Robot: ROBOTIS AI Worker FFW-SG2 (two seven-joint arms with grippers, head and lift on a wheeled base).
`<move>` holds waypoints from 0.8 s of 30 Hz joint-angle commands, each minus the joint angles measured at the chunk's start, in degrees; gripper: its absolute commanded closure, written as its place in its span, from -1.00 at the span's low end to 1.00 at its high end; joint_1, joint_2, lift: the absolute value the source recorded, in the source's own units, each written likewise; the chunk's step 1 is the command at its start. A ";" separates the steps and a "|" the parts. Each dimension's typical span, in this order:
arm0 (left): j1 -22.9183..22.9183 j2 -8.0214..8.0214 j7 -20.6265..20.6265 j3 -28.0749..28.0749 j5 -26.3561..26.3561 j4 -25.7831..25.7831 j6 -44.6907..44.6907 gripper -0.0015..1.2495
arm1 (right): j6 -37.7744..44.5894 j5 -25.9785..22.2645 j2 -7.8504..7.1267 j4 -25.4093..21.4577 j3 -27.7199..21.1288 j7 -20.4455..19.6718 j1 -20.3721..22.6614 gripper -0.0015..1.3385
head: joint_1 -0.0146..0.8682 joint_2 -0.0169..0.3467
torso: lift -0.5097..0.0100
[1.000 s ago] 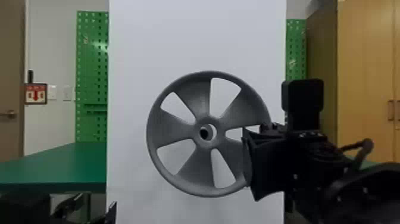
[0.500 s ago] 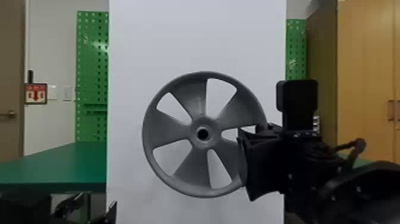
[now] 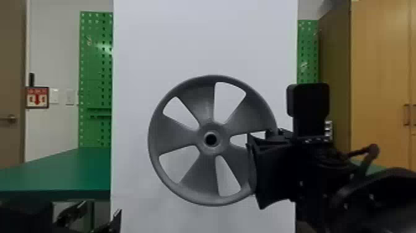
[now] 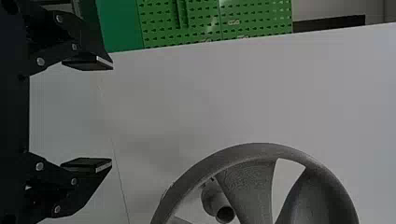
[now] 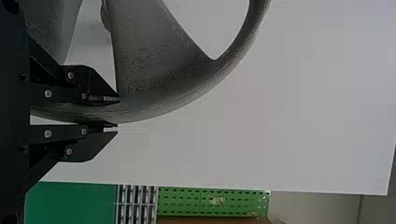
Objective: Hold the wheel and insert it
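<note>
Firstly, one grey wheel (image 3: 179, 136), five-spoked, stood upright beside the right claw (image 3: 267, 173), which grasped its rim between two black fingers. Secondly, one left claw (image 3: 101, 207), fingers spread, lay apart from the wheel.

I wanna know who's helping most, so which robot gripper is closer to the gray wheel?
Right. The right gripper holds the gray wheel by its edge, while the left gripper is open, apart from it, toward the robot's left.
</note>
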 commanded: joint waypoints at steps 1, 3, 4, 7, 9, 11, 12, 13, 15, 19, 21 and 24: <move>0.02 0.00 0.00 -0.01 0.00 0.00 -0.02 -0.18 | 0.00 0.01 0.05 0.00 0.00 0.00 0.01 0.77 | -0.97 -0.91 | -0.96; -0.06 0.00 0.00 0.07 0.00 0.00 -0.02 -0.18 | 0.00 0.01 0.05 0.00 0.00 0.00 0.10 0.77 | -0.97 -0.91 | -0.96; 0.02 0.00 0.00 0.07 0.00 0.00 -0.02 -0.18 | 0.00 0.01 0.05 0.00 0.00 0.00 0.10 0.77 | -0.97 -0.91 | -0.96; 0.02 0.00 0.00 0.07 0.00 0.00 -0.02 -0.18 | -0.09 0.01 0.05 0.00 0.00 0.00 0.19 0.77 | -0.97 -0.91 | -0.96; 0.02 0.00 0.00 0.07 0.00 0.00 -0.02 -0.18 | -0.09 0.01 0.05 0.00 0.08 0.00 0.19 0.77 | -0.97 -0.91 | -0.96; 0.02 0.00 0.00 0.07 0.00 0.00 -0.02 -0.18 | -0.18 -0.08 0.05 0.00 0.08 0.00 0.19 0.77 | -0.97 -0.91 | -0.96; -0.06 0.00 0.00 0.07 0.00 0.00 -0.02 -0.18 | -0.09 0.01 0.05 0.00 0.08 0.00 0.19 0.77 | -0.97 -0.91 | -0.96; -0.06 0.00 0.00 0.07 0.00 0.00 -0.02 -0.18 | -0.18 0.01 0.05 0.00 0.08 0.00 0.19 0.77 | -0.97 -0.91 | -0.96; -0.06 0.00 0.00 0.07 0.00 0.00 -0.02 -0.18 | -0.18 0.01 0.05 0.00 0.08 0.00 0.27 0.77 | -0.97 -0.91 | -0.96; -0.06 0.00 0.00 0.07 0.00 0.00 -0.02 -0.18 | -0.27 -0.08 0.05 0.00 0.00 0.00 0.27 0.77 | -0.97 -0.91 | -0.96; -0.06 0.00 0.00 0.07 0.00 0.00 -0.02 -0.18 | -0.44 -0.08 0.05 0.00 0.00 0.00 0.27 0.77 | -0.97 -0.91 | -0.96; -0.06 0.00 0.00 0.07 0.00 0.00 -0.02 -0.18 | -0.44 -0.17 0.05 0.00 0.08 0.00 0.36 0.77 | -0.97 -0.91 | -0.96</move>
